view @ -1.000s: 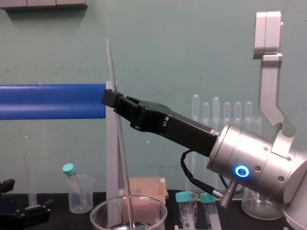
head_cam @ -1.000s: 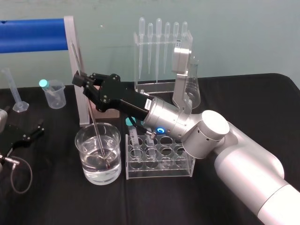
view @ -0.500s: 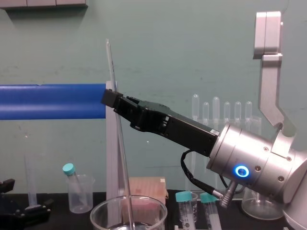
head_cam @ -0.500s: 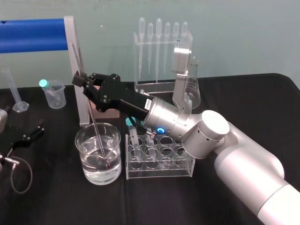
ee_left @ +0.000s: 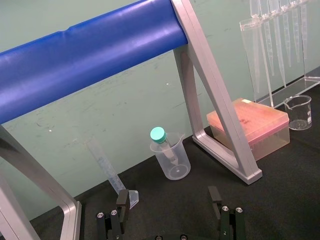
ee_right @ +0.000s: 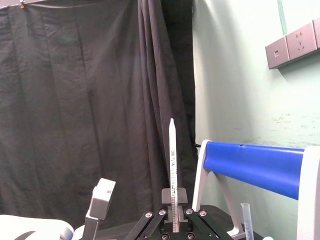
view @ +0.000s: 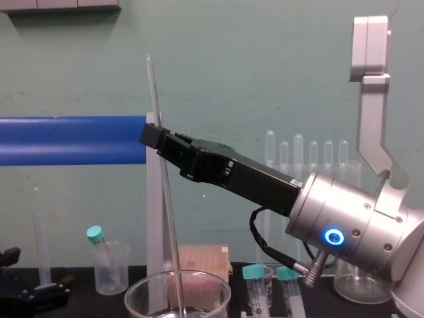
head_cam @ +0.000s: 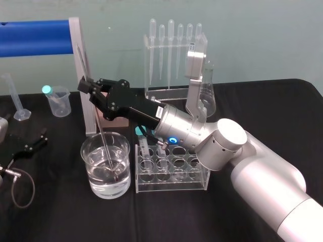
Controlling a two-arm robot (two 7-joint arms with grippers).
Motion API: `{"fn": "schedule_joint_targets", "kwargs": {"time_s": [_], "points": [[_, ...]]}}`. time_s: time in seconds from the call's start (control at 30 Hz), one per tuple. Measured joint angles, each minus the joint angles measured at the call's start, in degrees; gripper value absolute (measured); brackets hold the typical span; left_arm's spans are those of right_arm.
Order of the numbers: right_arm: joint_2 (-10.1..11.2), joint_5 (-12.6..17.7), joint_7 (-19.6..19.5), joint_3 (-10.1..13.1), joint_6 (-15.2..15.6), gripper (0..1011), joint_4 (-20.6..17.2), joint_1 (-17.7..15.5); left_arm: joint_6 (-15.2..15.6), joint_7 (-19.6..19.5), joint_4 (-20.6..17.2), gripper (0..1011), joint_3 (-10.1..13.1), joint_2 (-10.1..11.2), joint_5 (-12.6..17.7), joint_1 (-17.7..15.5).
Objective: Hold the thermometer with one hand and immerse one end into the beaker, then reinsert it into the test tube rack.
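My right gripper (head_cam: 86,84) is shut on the thermometer (head_cam: 96,118), a long thin glass rod tilted slightly off upright. Its lower end is dipped in the water of the wide glass beaker (head_cam: 84,151), close to the bottom. In the chest view the thermometer (view: 161,165) rises well above the gripper (view: 151,136) and runs down into the beaker (view: 136,291). The right wrist view has the rod (ee_right: 172,170) clamped between the fingers. The clear test tube rack (head_cam: 199,177) stands just right of the beaker. My left gripper (ee_left: 169,205) is held open above the table at the far left.
A blue bar on a silver frame (head_cam: 81,75) stands behind the beaker. A pipette stand (head_cam: 174,55) and a conical flask (head_cam: 208,96) are at the back. A small plastic beaker (head_cam: 56,103), a graduated cylinder (head_cam: 15,98) and a cable (head_cam: 22,189) lie to the left.
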Motion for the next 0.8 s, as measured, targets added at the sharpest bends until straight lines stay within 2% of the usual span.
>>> {"fn": "schedule_joint_targets", "kwargs": {"time_s": [0.8], "points": [[0.0, 0.0, 0.0, 0.0, 0.0, 56, 0.0, 0.0, 0.0, 0.0, 0.0, 1008, 0.0, 0.0, 0.0, 0.0]]}}
